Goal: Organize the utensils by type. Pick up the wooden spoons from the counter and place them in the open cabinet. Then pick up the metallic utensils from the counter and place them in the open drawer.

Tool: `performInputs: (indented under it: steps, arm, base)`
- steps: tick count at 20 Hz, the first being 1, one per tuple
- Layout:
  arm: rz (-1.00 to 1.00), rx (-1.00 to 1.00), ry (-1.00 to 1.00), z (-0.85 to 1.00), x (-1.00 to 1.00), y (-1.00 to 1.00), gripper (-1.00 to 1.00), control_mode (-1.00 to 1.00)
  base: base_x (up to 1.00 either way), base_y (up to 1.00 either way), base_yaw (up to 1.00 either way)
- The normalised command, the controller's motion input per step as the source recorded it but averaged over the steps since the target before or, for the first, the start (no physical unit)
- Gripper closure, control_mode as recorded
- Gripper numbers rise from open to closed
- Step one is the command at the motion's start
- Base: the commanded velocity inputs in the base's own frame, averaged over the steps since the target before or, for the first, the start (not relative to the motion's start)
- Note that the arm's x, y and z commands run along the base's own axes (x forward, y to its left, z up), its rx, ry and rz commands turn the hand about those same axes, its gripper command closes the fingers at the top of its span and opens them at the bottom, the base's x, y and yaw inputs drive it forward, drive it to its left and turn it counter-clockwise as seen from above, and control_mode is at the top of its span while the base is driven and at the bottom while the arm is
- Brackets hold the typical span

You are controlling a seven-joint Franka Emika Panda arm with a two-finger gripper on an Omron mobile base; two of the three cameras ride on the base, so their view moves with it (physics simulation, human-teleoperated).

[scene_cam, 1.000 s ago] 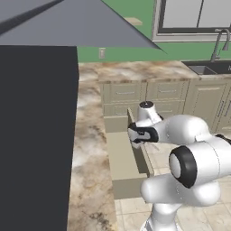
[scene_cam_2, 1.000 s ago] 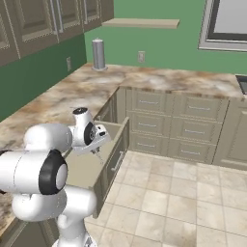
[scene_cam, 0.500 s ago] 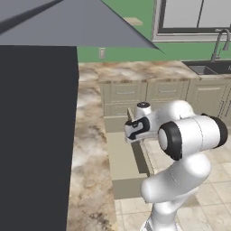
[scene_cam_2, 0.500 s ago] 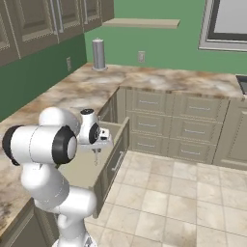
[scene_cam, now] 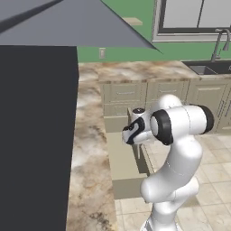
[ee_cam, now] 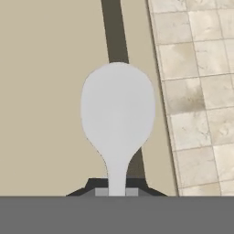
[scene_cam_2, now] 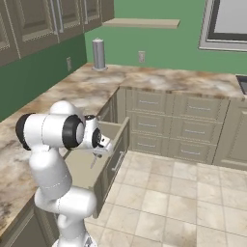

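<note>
My gripper (scene_cam_2: 99,144) is shut on the handle of an all-grey metal spoon (ee_cam: 118,109), one of the metallic utensils. In the hand view the spoon's oval bowl points away from my gripper (ee_cam: 117,191), above the plain tan inside of the open drawer (ee_cam: 45,91). From the right base view the spoon (scene_cam_2: 93,161) hangs down from the hand over the drawer (scene_cam_2: 79,169). In the left base view my gripper (scene_cam: 130,134) sits above the drawer (scene_cam: 121,160), beside the marbled counter (scene_cam: 90,135). The wooden spoons are out of view.
Taupe panelled wall cabinets (scene_cam_2: 34,24) hang over the counter (scene_cam_2: 82,89); a large dark panel (scene_cam: 36,135) blocks the left. A grey cylinder (scene_cam_2: 99,54) stands at the counter's back. Beige drawer fronts (scene_cam_2: 149,123) and tiled floor (scene_cam_2: 183,193) lie right; a sink (scene_cam: 212,68) is far right.
The arm's elbow has swung up and over, and the hand has shifted slightly across the drawer. The gripper stays shut on the spoon.
</note>
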Motion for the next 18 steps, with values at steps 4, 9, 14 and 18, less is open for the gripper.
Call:
performInputs:
  steps: [4,9,14,18]
  arm:
    - [-0.34,0.11,0.00,-0.37,0.23,0.02,1.00,-1.00]
    - [-0.19,0.12,0.00,-0.36,0.33,0.01,1.00,-1.00]
    - [-0.09,0.04,0.00,-0.43,0.37,0.02,1.00,-1.00]
    - [-0.05,-0.01,0.00,-0.48,0.29,-0.08,1.00,-1.00]
  base:
    - [0.00,0.00,0.00]
    - [0.00,0.00,0.00]
    - [0.00,0.00,0.00]
    - [0.00,0.00,0.00]
